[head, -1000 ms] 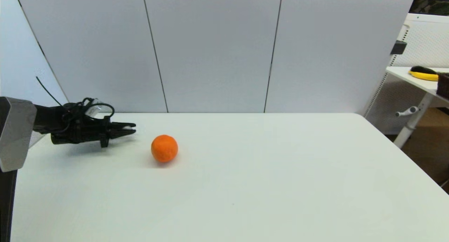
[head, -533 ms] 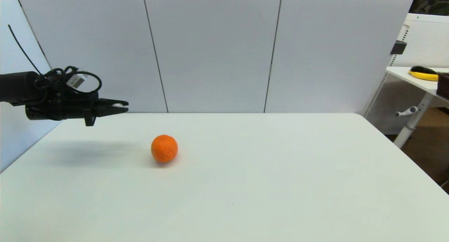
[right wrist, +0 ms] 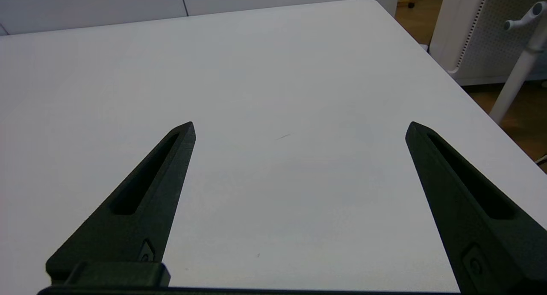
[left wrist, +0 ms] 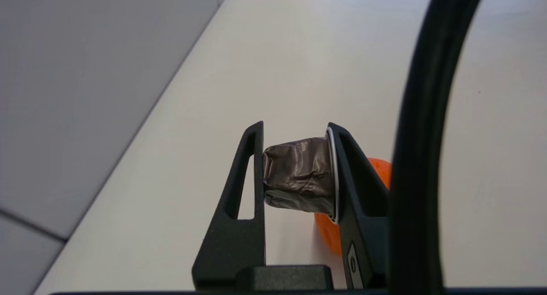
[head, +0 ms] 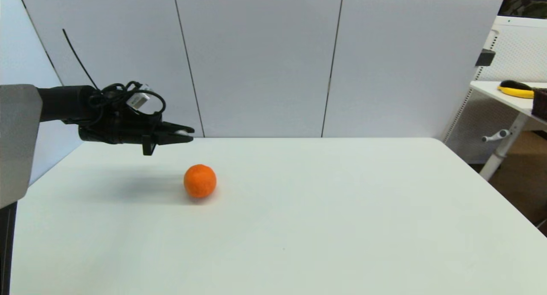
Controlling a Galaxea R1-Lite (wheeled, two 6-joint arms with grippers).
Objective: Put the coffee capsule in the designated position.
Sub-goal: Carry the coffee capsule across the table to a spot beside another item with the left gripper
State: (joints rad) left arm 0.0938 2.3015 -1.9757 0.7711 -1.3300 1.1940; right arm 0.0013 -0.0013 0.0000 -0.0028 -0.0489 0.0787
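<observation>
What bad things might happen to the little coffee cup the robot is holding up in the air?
1. The coffee capsule looks crumpled between the left gripper fingers, so squeezing may crush it more.
2. It is pinched only near the fingertips, above the table, so it could slip and fall.
3. The orange ball lies just below; lowering there might bump it and make it roll.

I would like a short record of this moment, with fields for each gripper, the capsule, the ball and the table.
left gripper: raised above the table's far left part, shut on the coffee capsule
coffee capsule: crumpled, held sideways between the two fingers, silvery rim against one finger
right gripper: open, holds nothing, above bare table
orange ball: resting on the table, below and just ahead of the left gripper
table: white
</observation>
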